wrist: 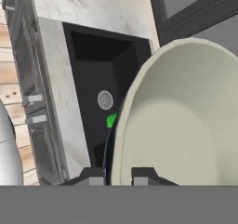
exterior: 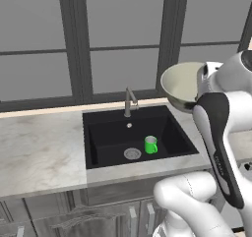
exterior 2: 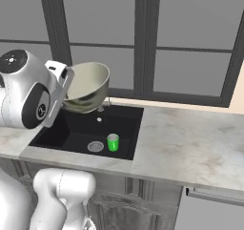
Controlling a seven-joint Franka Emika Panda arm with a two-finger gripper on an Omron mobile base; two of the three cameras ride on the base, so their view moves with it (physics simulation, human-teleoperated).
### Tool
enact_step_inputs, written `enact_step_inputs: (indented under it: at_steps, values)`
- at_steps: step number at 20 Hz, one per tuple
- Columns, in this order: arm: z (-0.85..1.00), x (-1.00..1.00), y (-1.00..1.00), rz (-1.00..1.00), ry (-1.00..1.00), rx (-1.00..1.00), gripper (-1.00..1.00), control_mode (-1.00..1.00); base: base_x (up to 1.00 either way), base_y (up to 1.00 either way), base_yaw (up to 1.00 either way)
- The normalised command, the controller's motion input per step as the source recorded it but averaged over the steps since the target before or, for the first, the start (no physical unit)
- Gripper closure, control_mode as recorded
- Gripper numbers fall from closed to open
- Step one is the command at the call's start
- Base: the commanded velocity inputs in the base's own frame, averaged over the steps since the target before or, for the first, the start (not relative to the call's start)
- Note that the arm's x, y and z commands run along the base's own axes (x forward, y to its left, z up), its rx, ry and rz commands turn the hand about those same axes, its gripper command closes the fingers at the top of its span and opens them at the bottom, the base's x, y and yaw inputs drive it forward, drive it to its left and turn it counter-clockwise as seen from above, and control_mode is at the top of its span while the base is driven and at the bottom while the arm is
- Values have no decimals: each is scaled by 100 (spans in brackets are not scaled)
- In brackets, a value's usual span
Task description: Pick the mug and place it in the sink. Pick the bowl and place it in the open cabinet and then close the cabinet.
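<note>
The green mug (exterior: pixel 151 145) (exterior 2: pixel 113 142) stands upright on the floor of the black sink (exterior: pixel 108 128) (exterior 2: pixel 57 133), beside the silver drain; a sliver of the mug (wrist: pixel 111 120) peeks past the bowl in the hand view. The large cream bowl (exterior: pixel 181 86) (exterior 2: pixel 87 86) (wrist: pixel 186 121) hangs tilted in the air above the sink's right side, held by its rim. My gripper (wrist: pixel 119 175) is shut on that rim, one finger inside the bowl and one outside. The open cabinet is out of view.
A slim grey faucet (exterior: pixel 129 102) rises behind the basin. Marble counter (exterior: pixel 39 152) (exterior 2: pixel 190 148) runs on both sides of the sink, with dark window frames behind. Lower grey cabinets (exterior: pixel 69 216) with vertical handles sit under the counter.
</note>
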Motion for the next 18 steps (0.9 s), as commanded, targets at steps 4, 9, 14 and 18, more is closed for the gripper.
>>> enact_step_inputs:
  at_steps: [4, 9, 14, 18]
  values:
    - [0, 0, 0, 7, -10, 0, 100, -100, 0, 0, 0]
    - [0, 0, 0, 7, -7, 0, 100, -100, 0, 0, 0]
    - [-3, 0, 0, 5, -3, 0, 100, -100, 0, 0, 0]
    - [0, 0, 0, 0, 0, 0, 100, 100, 0, 0, 0]
